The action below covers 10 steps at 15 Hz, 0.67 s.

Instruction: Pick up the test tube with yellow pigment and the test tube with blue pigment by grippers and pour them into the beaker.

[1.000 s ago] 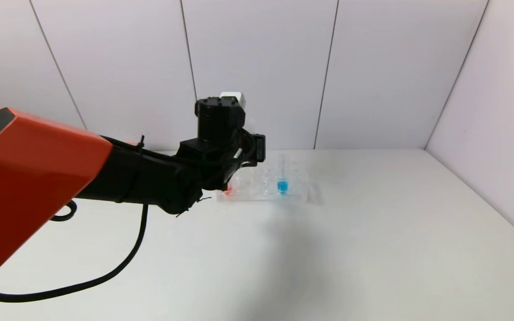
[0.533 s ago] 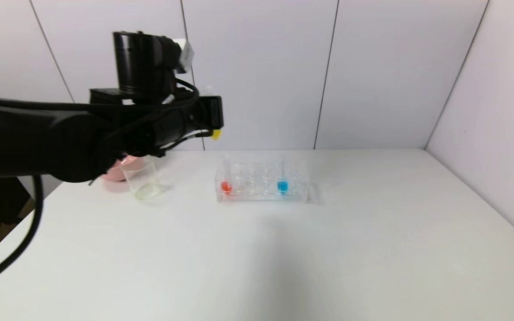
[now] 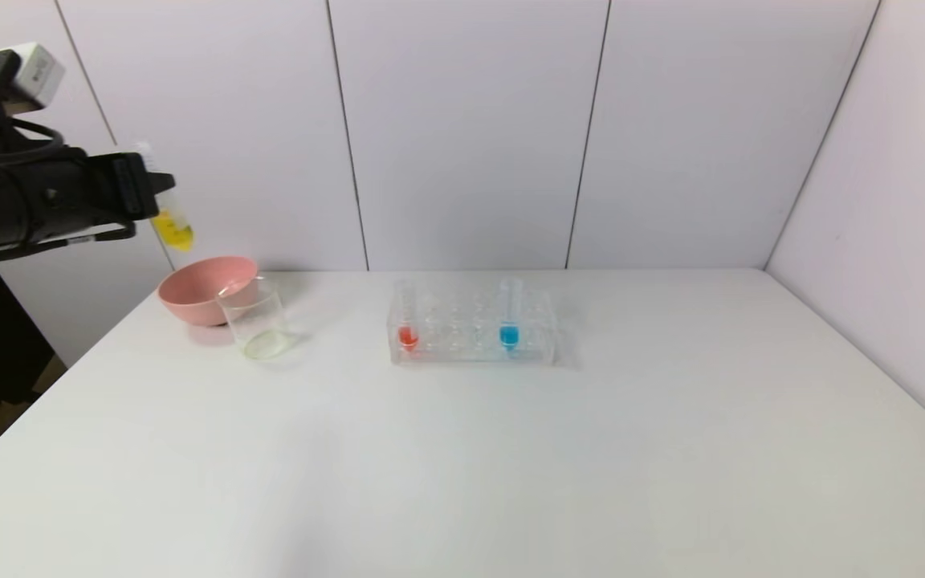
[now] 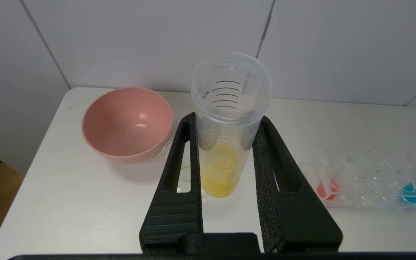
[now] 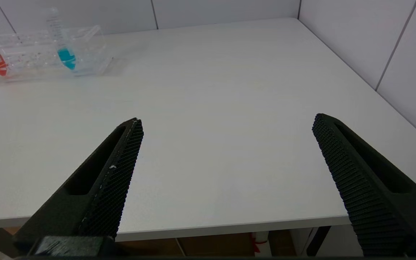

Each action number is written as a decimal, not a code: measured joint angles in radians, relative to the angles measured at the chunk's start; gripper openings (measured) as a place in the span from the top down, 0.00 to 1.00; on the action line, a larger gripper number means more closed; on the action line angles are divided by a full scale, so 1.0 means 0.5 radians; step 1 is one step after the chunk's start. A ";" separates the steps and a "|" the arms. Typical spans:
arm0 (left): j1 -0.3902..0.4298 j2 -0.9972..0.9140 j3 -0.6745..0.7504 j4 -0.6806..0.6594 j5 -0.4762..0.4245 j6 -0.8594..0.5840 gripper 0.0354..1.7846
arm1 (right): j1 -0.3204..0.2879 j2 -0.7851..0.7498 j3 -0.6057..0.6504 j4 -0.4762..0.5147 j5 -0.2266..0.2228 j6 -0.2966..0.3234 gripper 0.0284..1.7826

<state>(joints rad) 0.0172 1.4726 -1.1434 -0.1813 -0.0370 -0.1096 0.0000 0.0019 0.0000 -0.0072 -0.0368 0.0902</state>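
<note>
left gripper [image 4: 226, 159] clamped on the test tube with yellow pigment [image 3: 173, 227], held near upright above the counter's far-left corner | beaker [image 3: 258, 323] lies below, toward the rack (beside pink bowl [image 3: 201, 291]) | right gripper [image 5: 226, 159] spread, idle | test tube with blue pigment [image 3: 508, 321] racked

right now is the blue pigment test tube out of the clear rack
No, the slim clear test tube with blue pigment stands in the clear rectangular tube rack, near the end away from the red-liquid tube.
</note>
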 joint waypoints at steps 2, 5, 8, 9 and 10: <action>0.255 -0.053 0.063 -0.001 -0.223 0.016 0.77 | 0.000 0.000 0.000 0.000 0.000 0.000 0.04; 0.507 -0.078 0.096 -0.010 -0.489 0.023 0.77 | 0.000 0.000 0.000 0.000 0.000 -0.001 0.04; 0.569 -0.068 0.106 -0.012 -0.533 0.022 0.77 | 0.000 0.000 0.000 0.000 0.000 0.000 0.04; 0.578 -0.057 0.114 -0.016 -0.534 0.021 0.77 | 0.000 0.000 0.000 0.000 0.000 0.000 0.04; 0.588 -0.042 0.119 -0.019 -0.540 0.020 0.77 | 0.000 0.000 0.000 0.000 0.000 -0.001 0.04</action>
<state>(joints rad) 0.3111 1.4517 -1.0838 -0.1909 -0.3072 -0.0994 0.0000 0.0019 0.0000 -0.0072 -0.0368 0.0898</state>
